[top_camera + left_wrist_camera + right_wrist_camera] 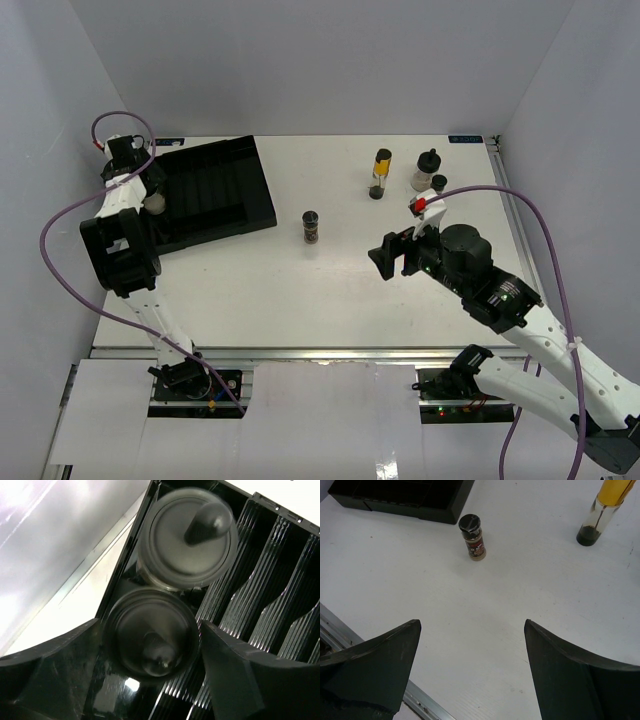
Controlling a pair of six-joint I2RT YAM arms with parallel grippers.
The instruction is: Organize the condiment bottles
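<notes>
In the left wrist view two condiment bottles with black caps stand in the left end slot of the black ribbed tray (280,580). The near jar (150,635) sits between the fingers of my left gripper (150,625), which is open with slim gaps on both sides. The far jar (187,537) stands just beyond it. On the table a small dark-filled jar (311,227) (473,539) stands alone in the middle. A slim bottle with a yellow band (381,173) (602,510) stands at the back right. My right gripper (392,255) (472,622) hovers open and empty over bare table.
The tray (215,185) lies at the back left. Beside the slim bottle stand a pale jar with a black cap (427,170) and a smaller dark-capped one (438,183). A metal rail (420,700) edges the table's near side.
</notes>
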